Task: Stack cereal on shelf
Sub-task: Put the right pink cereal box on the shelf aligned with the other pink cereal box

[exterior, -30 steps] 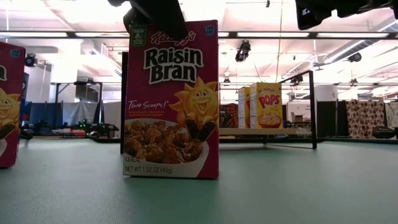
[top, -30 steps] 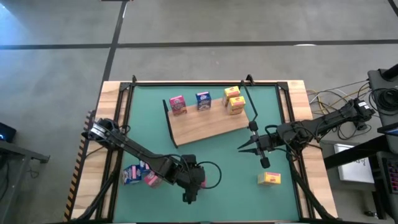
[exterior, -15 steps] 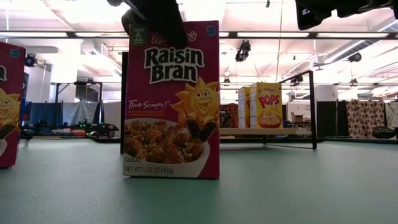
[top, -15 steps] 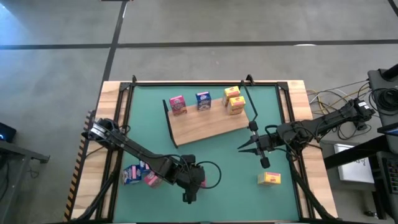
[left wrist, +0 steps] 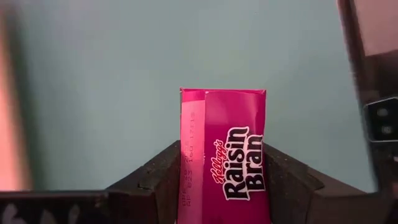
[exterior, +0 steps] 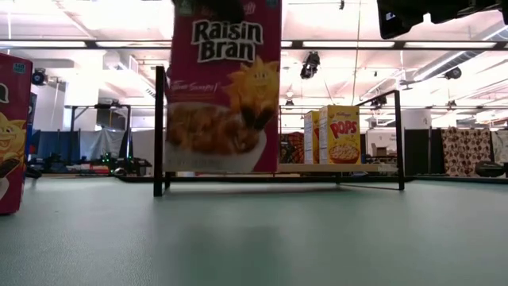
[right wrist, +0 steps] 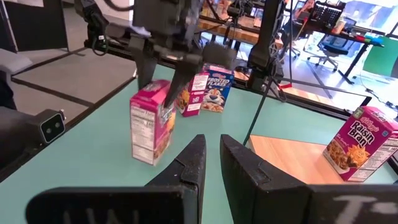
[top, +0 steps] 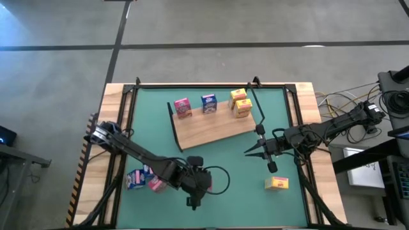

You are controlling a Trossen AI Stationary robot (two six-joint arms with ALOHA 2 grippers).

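a pink raisin bran box [left wrist: 224, 149] is grasped by the left gripper [left wrist: 221, 180] above the green mat [exterior: 333, 238]; the right gripper [right wrist: 211, 165] is clenched, empty.

Bright overhead ceiling lights; the lifted pink box [exterior: 225, 83] looks perhaps motion-blurred.

Raisin Bran box [exterior: 225, 87] hangs above green mat [exterior: 317, 238].

A grey concrete floor [top: 211, 25] crossed by dark seams surrounds the work area. Across the room, bright ceiling lights [exterior: 95, 36] hang over patterned curtains [exterior: 464, 147], while an office chair [right wrist: 323, 50] stands at the far side.
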